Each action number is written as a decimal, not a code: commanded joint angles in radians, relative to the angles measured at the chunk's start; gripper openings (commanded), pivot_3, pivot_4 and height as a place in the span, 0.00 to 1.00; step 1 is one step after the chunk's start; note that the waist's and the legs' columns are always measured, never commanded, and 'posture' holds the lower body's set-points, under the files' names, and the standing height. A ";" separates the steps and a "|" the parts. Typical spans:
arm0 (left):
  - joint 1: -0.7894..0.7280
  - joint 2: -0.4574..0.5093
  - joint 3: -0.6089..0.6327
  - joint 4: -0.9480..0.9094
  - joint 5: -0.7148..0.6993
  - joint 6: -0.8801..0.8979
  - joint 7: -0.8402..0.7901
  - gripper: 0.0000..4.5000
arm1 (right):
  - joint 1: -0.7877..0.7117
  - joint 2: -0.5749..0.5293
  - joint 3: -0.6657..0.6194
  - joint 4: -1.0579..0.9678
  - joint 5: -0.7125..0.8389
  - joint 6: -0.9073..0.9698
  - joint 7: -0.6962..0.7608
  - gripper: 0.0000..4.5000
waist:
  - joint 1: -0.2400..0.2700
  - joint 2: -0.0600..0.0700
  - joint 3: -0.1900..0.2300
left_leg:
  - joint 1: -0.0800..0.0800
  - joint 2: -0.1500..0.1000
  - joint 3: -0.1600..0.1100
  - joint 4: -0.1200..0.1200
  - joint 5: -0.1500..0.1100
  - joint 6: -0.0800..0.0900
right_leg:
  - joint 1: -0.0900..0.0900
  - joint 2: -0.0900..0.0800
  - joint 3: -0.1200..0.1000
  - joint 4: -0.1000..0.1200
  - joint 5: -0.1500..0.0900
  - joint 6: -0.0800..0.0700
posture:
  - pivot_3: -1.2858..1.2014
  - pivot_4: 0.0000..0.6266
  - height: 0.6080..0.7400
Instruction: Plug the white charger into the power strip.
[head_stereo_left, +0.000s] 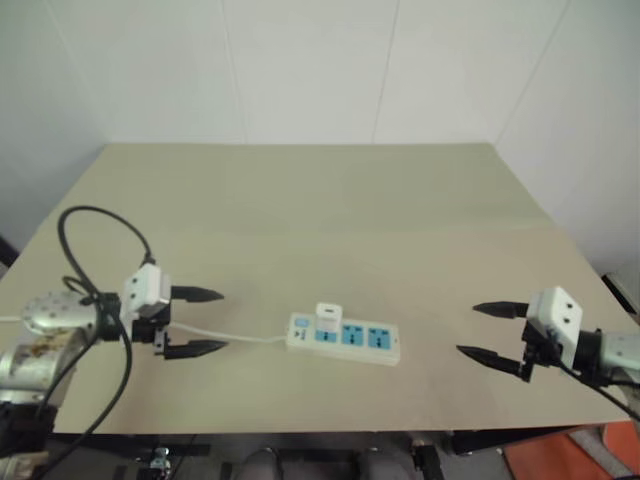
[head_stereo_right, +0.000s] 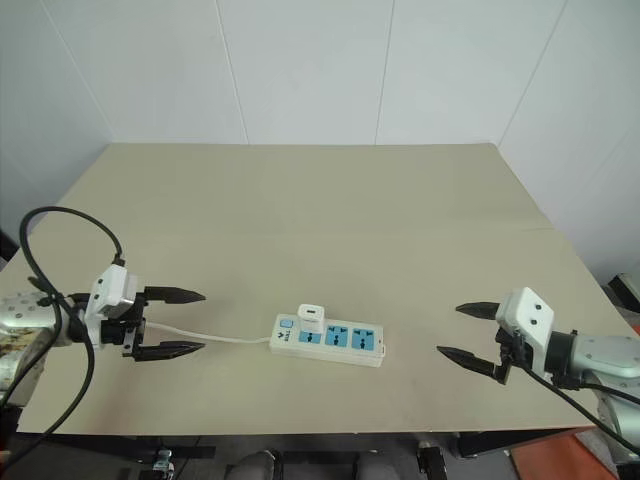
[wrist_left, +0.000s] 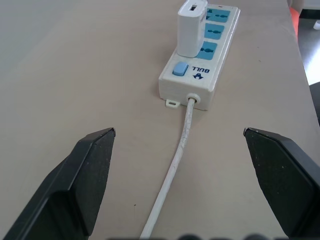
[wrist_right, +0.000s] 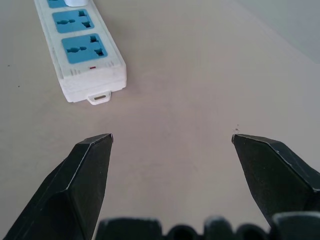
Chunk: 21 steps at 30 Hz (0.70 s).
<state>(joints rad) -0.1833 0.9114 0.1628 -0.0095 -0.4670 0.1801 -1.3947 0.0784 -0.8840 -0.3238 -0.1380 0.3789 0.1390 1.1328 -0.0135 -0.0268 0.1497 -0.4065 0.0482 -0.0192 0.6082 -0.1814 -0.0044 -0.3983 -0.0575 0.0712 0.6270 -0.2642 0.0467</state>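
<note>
1. Here, low at the left of the head view, the left gripper (head_stereo_right: 168, 322) hangs with its fingers spread wide, gripping nothing.
2. Low at the right, the right gripper (head_stereo_right: 467, 332) is likewise spread and empty.
3. Between them, at lower centre, the power strip (head_stereo_right: 330, 340) lies flat on the table (head_stereo_right: 320, 210), its cord (head_stereo_right: 215, 338) trailing left.
4. The white charger (head_stereo_right: 311, 318) stands upright in the strip's leftmost socket, beside the blue switch (wrist_left: 180, 68).

The white charger (wrist_left: 191, 29) stands plugged into the power strip (wrist_left: 202, 55) beyond the empty, wide-spread left tool (wrist_left: 180, 145).
</note>
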 joint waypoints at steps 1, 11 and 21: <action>0.013 0.015 0.037 -0.047 -0.027 0.015 0.009 1.00 | 0.012 -0.019 -0.059 -0.039 0.022 0.007 -0.015 1.00 | 0.000 0.000 0.000 | 0.000 0.000 0.000 0.000 0.000 0.000 | 0.000 0.000 0.000 0.000 0.000 0.000 | 0.52 0.24 1.00; -0.027 -0.008 -0.004 -0.051 -0.026 0.044 0.004 1.00 | 0.042 -0.020 -0.071 -0.077 0.019 0.022 -0.035 1.00 | 0.002 0.000 0.000 | 0.001 0.000 0.000 0.001 0.000 0.000 | 0.002 0.000 0.000 0.000 0.000 0.000 | 0.52 0.24 1.00; -0.071 -0.016 -0.037 -0.022 -0.017 0.038 -0.014 1.00 | 0.066 -0.019 -0.091 -0.103 0.018 0.028 -0.046 1.00 | 0.001 0.000 0.000 | 0.002 0.000 0.000 0.002 0.000 0.000 | 0.004 0.000 0.000 0.001 0.000 0.000 | 0.52 0.24 1.00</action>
<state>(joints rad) -0.2349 0.8946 0.1248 -0.0252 -0.4746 0.2232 -1.4040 0.1431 -0.8904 -0.3740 -0.2082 0.3785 0.1629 1.0971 -0.0127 -0.0269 0.1497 -0.4038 0.0481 -0.0193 0.6102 -0.1814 -0.0044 -0.3943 -0.0573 0.0710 0.6278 -0.2639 0.0470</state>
